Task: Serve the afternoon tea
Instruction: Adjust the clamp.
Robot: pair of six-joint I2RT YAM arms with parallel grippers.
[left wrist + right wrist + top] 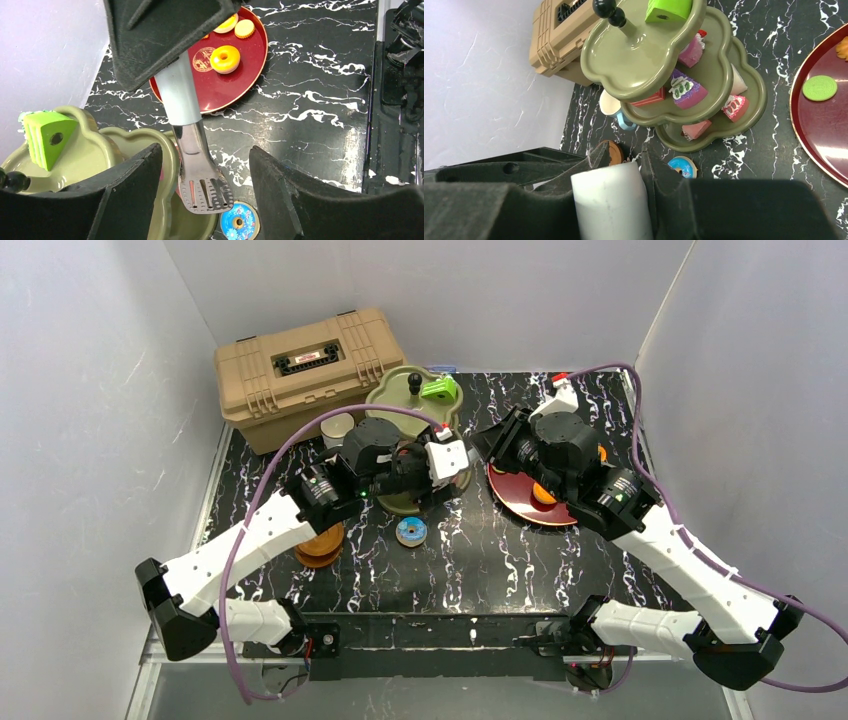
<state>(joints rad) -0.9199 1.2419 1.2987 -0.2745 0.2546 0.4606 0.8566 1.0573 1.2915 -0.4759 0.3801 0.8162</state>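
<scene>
The olive-green three-tier stand carries small toy cakes, with a green wedge on its top tier. A blue donut lies on the table just in front of the stand. My right gripper is shut on the pale handle of metal tongs. The tongs' slotted tip hangs between the spread fingers of my left gripper, which is open and touches nothing. A yellow donut and cookies sit on the dark red tray.
A tan toolbox stands at the back left. A mug sits behind the left arm, and brown saucers are stacked at front left. White walls close in both sides. A green cookie lies on the tray.
</scene>
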